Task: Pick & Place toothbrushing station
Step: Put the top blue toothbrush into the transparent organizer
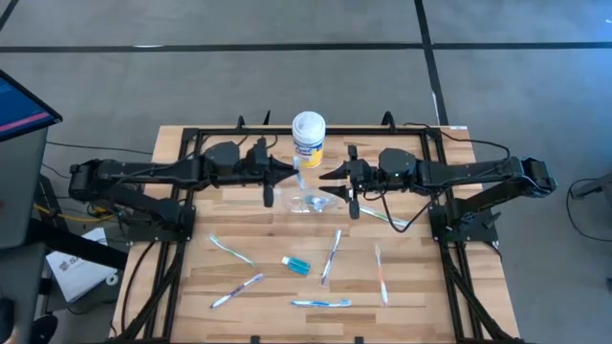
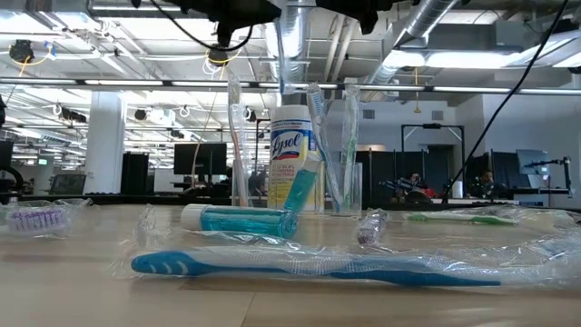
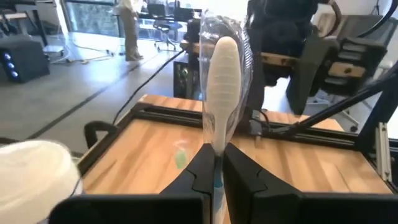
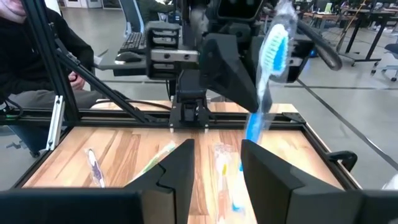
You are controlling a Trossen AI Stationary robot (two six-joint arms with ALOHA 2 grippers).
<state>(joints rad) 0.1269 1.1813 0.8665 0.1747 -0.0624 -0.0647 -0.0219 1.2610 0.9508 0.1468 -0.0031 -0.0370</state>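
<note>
Toothbrushes are lying loose across the lower centre of the bench (image 1: 402,315): wrapped toothbrush (image 1: 321,303), another toothbrush (image 1: 382,274), teal tube (image 1: 296,265). At mid-frame the cup (image 1: 314,202) is holding several brushes, so the task looks partly done. The left gripper (image 3: 215,163) is pinching a blue-and-white toothbrush (image 3: 222,87) beside the cup; the right gripper (image 4: 215,158) is standing spread and empty, and the cup's contents are too crowded to count.

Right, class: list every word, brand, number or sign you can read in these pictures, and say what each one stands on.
"Lysol": on the label of the yellow canister with a white lid, low view.
Smaller print on that label: too small to read.
Teal tube, toothbrush wrappers: no readable text.
</note>
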